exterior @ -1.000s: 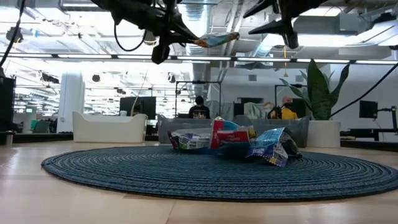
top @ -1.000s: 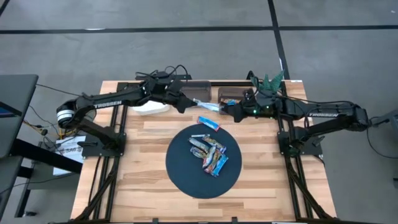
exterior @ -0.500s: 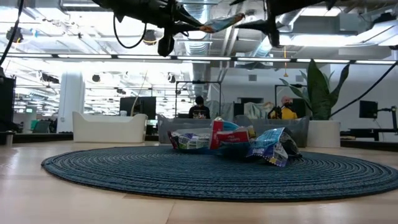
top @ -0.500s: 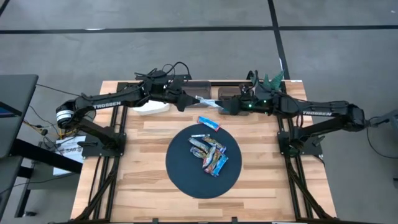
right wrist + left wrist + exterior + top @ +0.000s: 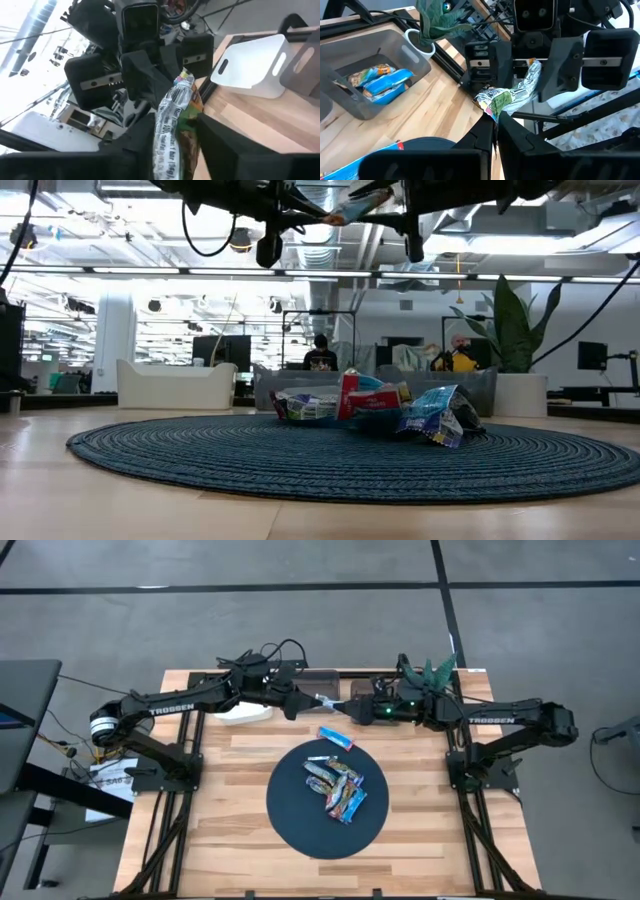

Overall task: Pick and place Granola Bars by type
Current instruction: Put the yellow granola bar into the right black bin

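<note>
My left gripper [image 5: 305, 700] is shut on a crumpled white-green granola bar [image 5: 327, 703], held in the air over the table's far middle. My right gripper [image 5: 350, 710] is open and faces it. Its two fingers [image 5: 135, 142] stand on either side of the bar's free end [image 5: 175, 115]. Several more bars lie in a pile [image 5: 337, 790] on the round dark blue mat [image 5: 290, 815]. One blue-red bar [image 5: 336, 738] lies flat on the wood just beyond the mat. The held bar also shows at the top of the low view [image 5: 355, 202]. My left gripper pinches one end of the bar [image 5: 491, 106] between its two fingers. The fingers come level from the table's left and lie along the bar. The bar sticks out past the fingertips toward my right gripper, clear of the table. My right gripper: I cannot tell whether its fingers touch the bar.
A grey bin [image 5: 395, 50] with blue and orange bars in it stands at the far edge. A second dark bin [image 5: 318, 678] and a white bin [image 5: 240, 712] stand there too. A small green plant [image 5: 437, 667] stands at the far right. Bare wood lies around the mat.
My right gripper has gone toward the table's left, up to the bar in my left gripper, so its fingers now stand around the bar's free end. My left gripper has kept the bar and risen slightly.
</note>
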Action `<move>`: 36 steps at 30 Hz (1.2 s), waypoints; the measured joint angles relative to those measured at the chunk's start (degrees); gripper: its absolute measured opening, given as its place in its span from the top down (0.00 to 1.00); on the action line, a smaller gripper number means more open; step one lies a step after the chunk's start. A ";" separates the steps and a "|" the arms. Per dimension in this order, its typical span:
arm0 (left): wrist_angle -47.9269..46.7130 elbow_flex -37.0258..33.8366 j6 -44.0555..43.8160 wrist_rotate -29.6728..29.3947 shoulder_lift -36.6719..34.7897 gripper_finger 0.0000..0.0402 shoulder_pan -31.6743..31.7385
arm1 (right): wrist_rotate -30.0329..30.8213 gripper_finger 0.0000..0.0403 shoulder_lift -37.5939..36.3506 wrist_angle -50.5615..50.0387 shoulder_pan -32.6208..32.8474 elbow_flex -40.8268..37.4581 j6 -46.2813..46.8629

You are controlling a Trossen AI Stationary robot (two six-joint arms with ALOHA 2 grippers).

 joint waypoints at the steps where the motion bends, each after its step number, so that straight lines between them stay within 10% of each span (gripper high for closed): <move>1: 0.03 0.00 -0.01 0.00 0.00 0.98 0.00 | 0.02 0.72 0.00 0.18 0.04 0.00 -0.54; 13: 2.96 -0.04 0.03 1.81 0.00 0.93 0.02 | -0.10 0.92 -0.63 1.10 0.11 0.09 -2.26; 26: 3.35 -0.04 2.42 4.37 0.02 0.53 4.50 | 0.16 0.94 -1.61 -1.85 -0.30 0.07 -2.88; 36: 2.96 -0.04 3.97 4.35 -0.85 0.47 5.52 | 17.21 0.93 -10.73 -28.06 -3.66 0.07 -7.06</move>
